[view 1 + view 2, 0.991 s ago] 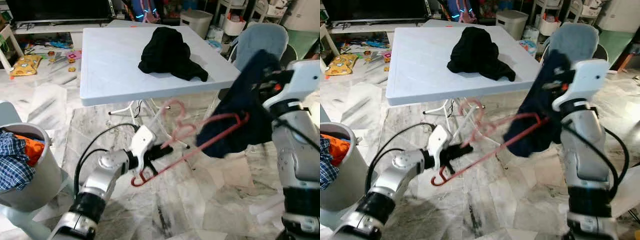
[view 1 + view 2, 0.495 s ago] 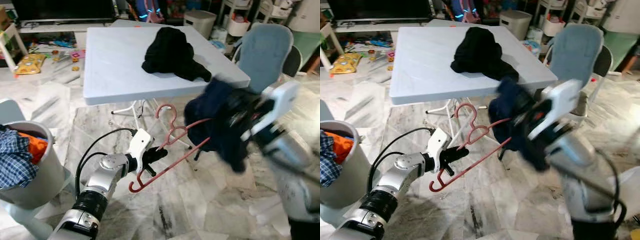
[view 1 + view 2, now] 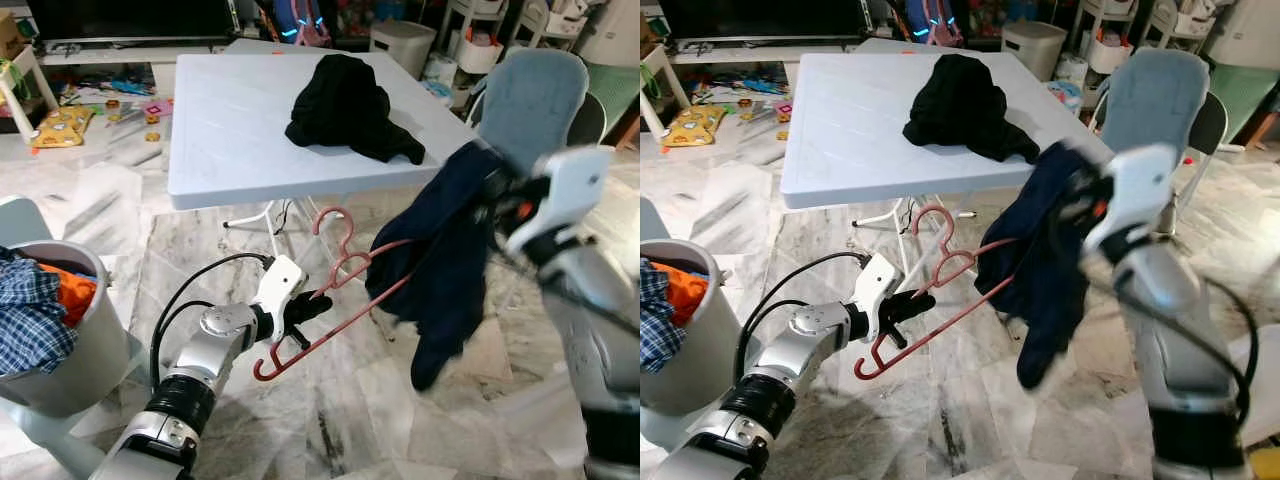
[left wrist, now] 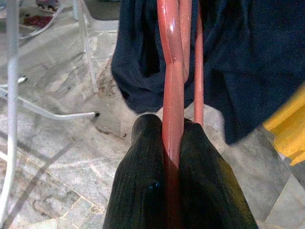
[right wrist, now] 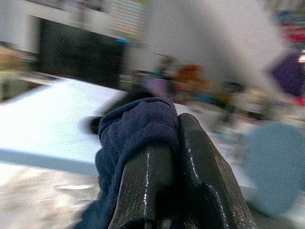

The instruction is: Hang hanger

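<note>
A red plastic hanger is pinched between the fingers of the left tool, held low in front of the white bench. A navy garment, draped partly over the hanger's far end, is pinched by the right tool beside the bench edge.

Red hanger, navy garment, black cloth on a pale grey table; blue plaid fabric (orange beside it) at nine o'clock
</note>
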### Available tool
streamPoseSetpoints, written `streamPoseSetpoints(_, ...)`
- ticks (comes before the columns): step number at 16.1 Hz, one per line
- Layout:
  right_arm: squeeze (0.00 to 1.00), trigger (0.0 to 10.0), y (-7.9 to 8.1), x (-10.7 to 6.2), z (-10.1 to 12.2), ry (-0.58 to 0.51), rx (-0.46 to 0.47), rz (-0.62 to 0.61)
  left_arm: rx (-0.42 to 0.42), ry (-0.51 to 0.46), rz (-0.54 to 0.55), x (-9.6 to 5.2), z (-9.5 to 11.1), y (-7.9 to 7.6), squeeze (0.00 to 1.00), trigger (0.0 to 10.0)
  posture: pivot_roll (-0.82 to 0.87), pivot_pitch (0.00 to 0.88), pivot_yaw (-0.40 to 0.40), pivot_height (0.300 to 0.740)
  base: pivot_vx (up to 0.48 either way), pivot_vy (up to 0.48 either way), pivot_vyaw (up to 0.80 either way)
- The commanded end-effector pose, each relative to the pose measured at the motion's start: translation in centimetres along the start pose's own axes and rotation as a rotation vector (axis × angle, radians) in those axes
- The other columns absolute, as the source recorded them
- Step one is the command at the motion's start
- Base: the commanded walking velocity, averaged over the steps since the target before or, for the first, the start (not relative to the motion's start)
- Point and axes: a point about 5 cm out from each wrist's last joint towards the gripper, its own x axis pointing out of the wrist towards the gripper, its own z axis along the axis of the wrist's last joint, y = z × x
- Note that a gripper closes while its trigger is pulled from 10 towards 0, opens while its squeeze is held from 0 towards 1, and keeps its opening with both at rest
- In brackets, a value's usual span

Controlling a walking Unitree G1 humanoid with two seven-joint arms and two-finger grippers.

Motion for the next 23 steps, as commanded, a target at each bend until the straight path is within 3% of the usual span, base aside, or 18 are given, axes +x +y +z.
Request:
streamPoseSetpoints(1,0.00,0.0,-1.8,0.7,0.9,-0.036,-0.066,-0.136,0.036,0.006,-0.024,0.0,0.1,-0.3,0.00,10.0,0.06,0.000,-0.076,0.740,0.000,0.000,0.00)
streamPoseSetpoints(4,0.00,0.0,-2.7,1.9,0.1,-0.002,-0.117,-0.256,0.060,0.006,-0.061,-0.3,0.1,-0.4,0.00,10.0,0.07,0.000,-0.085,0.740,0.000,0.000,0.00)
streamPoseSetpoints(7,0.00,0.0,-3.1,1.9,-1.3,0.046,-0.152,-0.322,0.084,0.010,-0.098,-0.7,0.0,-0.6,0.00,10.0,0.08,0.000,-0.092,0.740,0.000,0.000,0.00)
streamPoseSetpoints(11,0.00,0.0,-7.0,-0.4,-4.2,0.185,-0.305,-0.572,0.102,-0.015,-0.150,-1.4,0.1,-0.9,0.00,10.0,0.08,0.000,-0.094,0.740,0.000,0.000,0.00)
streamPoseSetpoints(13,0.00,0.0,-6.7,-0.6,-4.7,0.190,-0.254,-0.530,0.102,-0.041,-0.171,-1.5,0.6,-0.9,0.00,10.0,0.08,0.000,-0.092,0.740,0.000,0.000,0.00)
streamPoseSetpoints(14,0.00,0.0,-5.5,-0.8,-6.0,0.243,-0.276,-0.459,0.093,-0.053,-0.177,-1.5,0.9,-0.8,0.00,10.0,0.08,0.000,-0.091,0.740,0.000,0.000,0.00)
streamPoseSetpoints(17,0.00,0.0,-6.3,-2.8,-8.2,0.348,-0.262,-0.538,0.093,-0.068,-0.172,-1.7,1.4,-0.6,0.00,10.0,0.08,0.000,-0.093,0.740,0.000,0.000,0.00)
streamPoseSetpoints(19,0.00,0.0,-6.5,-4.0,-8.9,0.364,-0.226,-0.556,0.047,-0.138,-0.057,-1.8,2.2,0.5,0.00,10.0,0.09,0.000,-0.093,0.740,0.000,0.000,0.00)
streamPoseSetpoints(20,0.00,0.0,-6.0,-4.4,-8.8,0.341,-0.212,-0.531,0.012,-0.163,0.024,-1.9,2.4,1.2,0.00,10.0,0.09,0.000,-0.096,0.740,0.000,0.000,0.00)
streamPoseSetpoints(21,0.00,0.0,-4.9,-4.9,-8.3,0.283,-0.158,-0.462,0.007,-0.211,0.188,-2.1,2.7,2.1,0.00,10.0,0.09,0.000,-0.098,0.740,0.000,0.000,0.00)
streamPoseSetpoints(23,0.00,0.0,-3.6,-5.6,-7.9,0.224,-0.093,-0.397,-0.020,-0.237,0.347,-2.5,2.5,3.1,0.00,10.0,0.10,0.000,-0.097,0.740,0.000,0.000,0.00)
